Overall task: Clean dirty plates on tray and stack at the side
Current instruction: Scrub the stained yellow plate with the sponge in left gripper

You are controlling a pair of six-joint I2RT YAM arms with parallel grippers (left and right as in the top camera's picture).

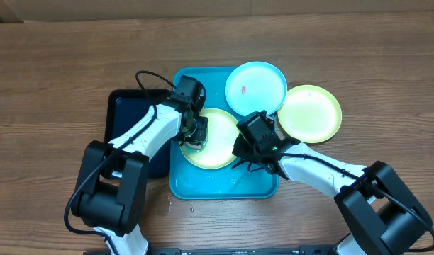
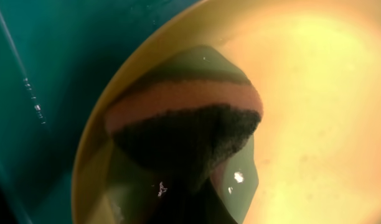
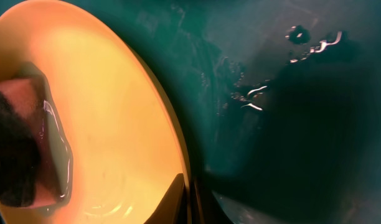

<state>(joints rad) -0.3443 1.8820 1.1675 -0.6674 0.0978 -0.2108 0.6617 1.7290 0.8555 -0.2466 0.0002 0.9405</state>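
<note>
Two claws work one yellow-green plate lying in the blue tray: the left claw is clamped on a sponge pressed to its wet face, and the right claw is pinched on its rim. Hard scrubbing could tug that slick rim free. Beyond, a cyan plate overhangs the tray's far edge.

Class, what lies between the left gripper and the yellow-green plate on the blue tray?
A sponge, pressed on the plate by the left gripper; clearest in left wrist view.
</note>
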